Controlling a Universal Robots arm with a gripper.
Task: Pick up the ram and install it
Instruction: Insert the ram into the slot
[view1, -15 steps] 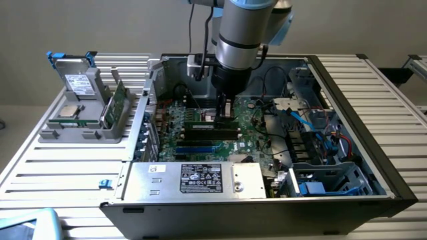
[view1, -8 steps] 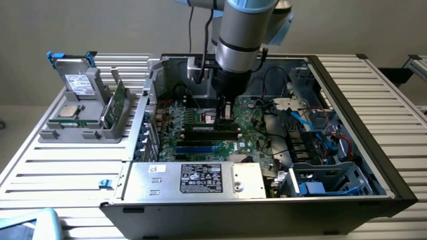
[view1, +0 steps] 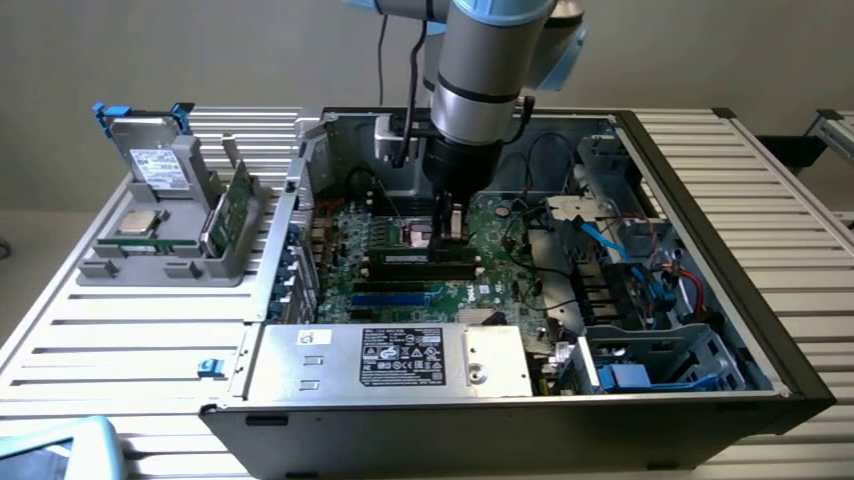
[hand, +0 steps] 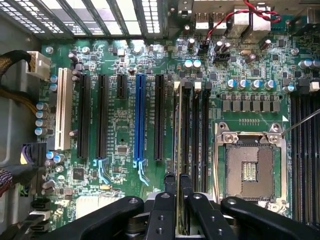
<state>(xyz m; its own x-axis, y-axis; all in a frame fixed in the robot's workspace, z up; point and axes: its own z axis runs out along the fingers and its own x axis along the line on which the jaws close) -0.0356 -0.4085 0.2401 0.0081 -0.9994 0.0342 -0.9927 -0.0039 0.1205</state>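
Evidently for alignment, the gripper (hand: 178, 181) pinches the ram (hand: 178, 135) edge-on between close-set fingers (hand: 170, 189), its length parallel to the black memory slots (hand: 205, 135) on the motherboard (hand: 120, 150), so its edge can meet a slot squarely.

Reaches straight down with arm (view1: 478, 70) vertical, wrist plumb, gripper (hand: 177, 187) clamped narrowly across the ram (hand: 178, 130).
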